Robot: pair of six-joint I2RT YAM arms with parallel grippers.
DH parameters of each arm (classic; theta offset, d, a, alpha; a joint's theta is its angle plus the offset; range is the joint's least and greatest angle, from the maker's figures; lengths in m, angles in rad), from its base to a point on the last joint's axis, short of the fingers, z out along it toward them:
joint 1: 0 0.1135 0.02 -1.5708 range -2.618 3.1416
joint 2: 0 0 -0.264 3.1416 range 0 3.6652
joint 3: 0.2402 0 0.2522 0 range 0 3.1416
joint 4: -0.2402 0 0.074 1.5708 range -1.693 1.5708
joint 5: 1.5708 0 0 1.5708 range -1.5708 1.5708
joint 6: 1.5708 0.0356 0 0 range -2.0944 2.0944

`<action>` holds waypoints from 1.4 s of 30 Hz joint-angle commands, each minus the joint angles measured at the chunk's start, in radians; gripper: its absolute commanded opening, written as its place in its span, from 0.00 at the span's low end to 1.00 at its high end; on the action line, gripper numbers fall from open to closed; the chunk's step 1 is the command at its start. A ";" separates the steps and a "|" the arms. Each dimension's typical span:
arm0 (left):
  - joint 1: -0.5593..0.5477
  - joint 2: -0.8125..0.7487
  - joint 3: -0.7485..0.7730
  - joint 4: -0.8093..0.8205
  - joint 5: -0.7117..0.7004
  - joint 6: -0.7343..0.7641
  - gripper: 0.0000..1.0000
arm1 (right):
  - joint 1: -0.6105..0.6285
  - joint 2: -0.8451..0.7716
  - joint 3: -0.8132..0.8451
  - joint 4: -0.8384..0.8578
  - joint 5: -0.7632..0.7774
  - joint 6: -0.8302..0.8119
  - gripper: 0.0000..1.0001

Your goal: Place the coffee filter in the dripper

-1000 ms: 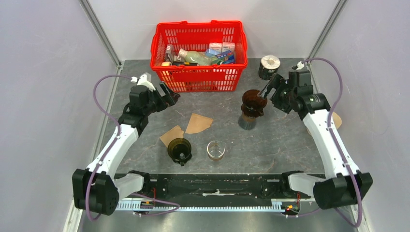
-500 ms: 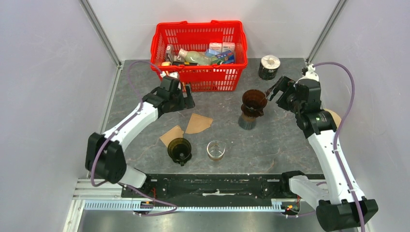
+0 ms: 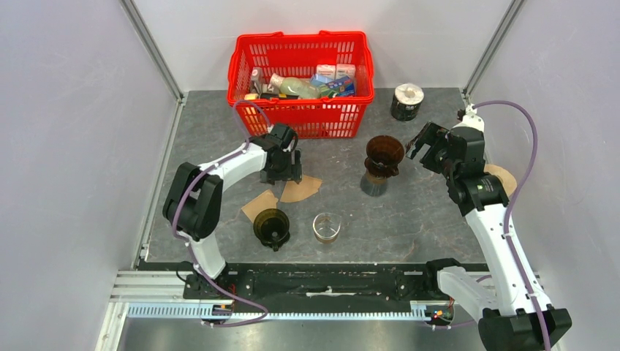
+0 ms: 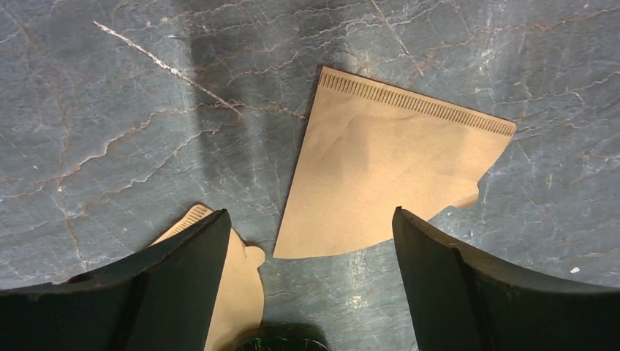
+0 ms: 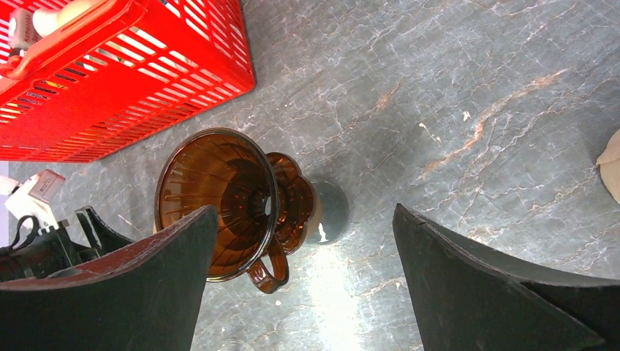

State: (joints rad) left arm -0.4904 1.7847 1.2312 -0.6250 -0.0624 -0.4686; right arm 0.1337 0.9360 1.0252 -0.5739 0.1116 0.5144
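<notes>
Left gripper (image 3: 286,170) is just above the table (image 3: 439,212) at frame ctr-left, jaws wide open, nothing btwn them. In the left wrist view the gripper (image 4: 308,216) straddles the lower edge of the coffee filter (image 4: 380,175), which lies flat on the table, crimped edge toward the top of frame. From the top view that coffee filter (image 3: 300,187) sits left of ctr, just right of a second filter (image 3: 259,203); can't tell if the two touch.

A dark green dripper (image 3: 272,225) stands just below the second filter, w/ a glass (image 3: 327,226) to its right.

Amber dripper (image 3: 384,152) is right of ctr, upright on a grey cup (image 3: 373,184), no filter in it. Right gripper (image 3: 428,142) hangs just right of it, jaws open and empty; its wrist view shows the dripper bowl (image 5: 219,201) by the left finger.

Red basket (image 3: 300,34) of groceries at top ctr, tape roll (image 3: 407,101) to its right. A third filter (image 3: 504,178) lies at the right edge.
</notes>
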 commanded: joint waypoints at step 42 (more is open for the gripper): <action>-0.065 0.166 0.086 -0.094 0.011 0.001 0.41 | 0.003 0.015 -0.005 0.032 0.039 -0.033 0.97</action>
State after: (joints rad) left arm -0.5476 1.9347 1.3155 -0.7162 -0.0753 -0.4549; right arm 0.1337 0.9573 1.0214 -0.5663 0.1310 0.4957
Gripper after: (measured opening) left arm 0.446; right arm 0.971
